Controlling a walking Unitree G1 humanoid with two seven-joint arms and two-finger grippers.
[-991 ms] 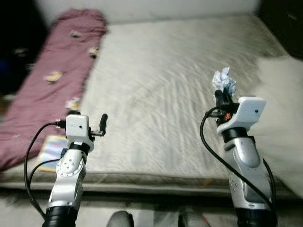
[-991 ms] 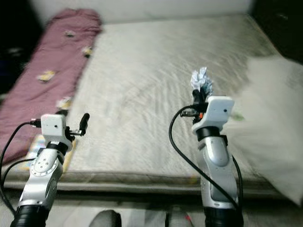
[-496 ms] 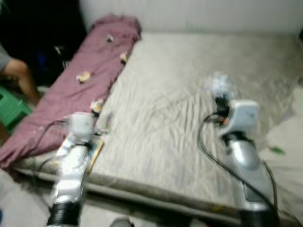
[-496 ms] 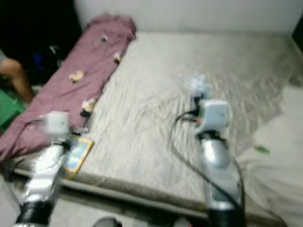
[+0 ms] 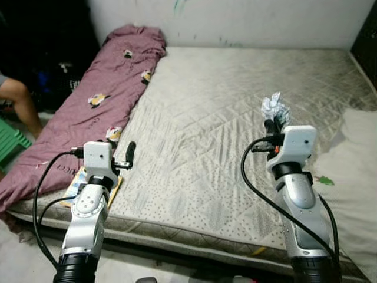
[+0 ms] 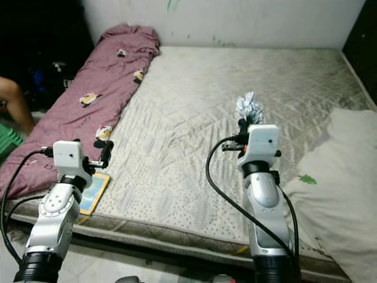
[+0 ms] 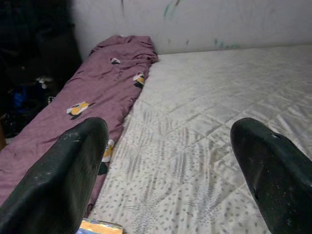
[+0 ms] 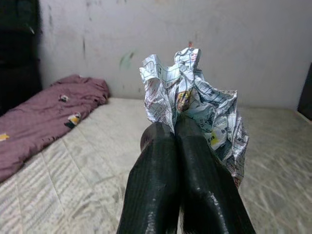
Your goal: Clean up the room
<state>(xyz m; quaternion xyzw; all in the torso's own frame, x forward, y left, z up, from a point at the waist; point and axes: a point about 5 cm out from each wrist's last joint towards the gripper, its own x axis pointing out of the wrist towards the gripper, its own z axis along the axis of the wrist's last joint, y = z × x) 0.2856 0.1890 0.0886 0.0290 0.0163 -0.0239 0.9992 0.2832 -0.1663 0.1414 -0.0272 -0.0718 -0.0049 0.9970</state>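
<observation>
The right gripper (image 8: 178,131) pinches crumpled paper (image 8: 195,105) above the mattress (image 5: 235,88). At 9 o'clock, the left gripper (image 5: 131,152) is spread apart, holding nothing.

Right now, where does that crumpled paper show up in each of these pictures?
Left eye: paper, right of centre, above the right arm.
Right eye: just right of centre.
Right wrist: centre, pinched by the fingers.
Left wrist: not in it.
Shared landmark: purple blanket.

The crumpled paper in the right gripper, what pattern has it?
White paper with a blue grid print, clearest in the right wrist view.
</observation>
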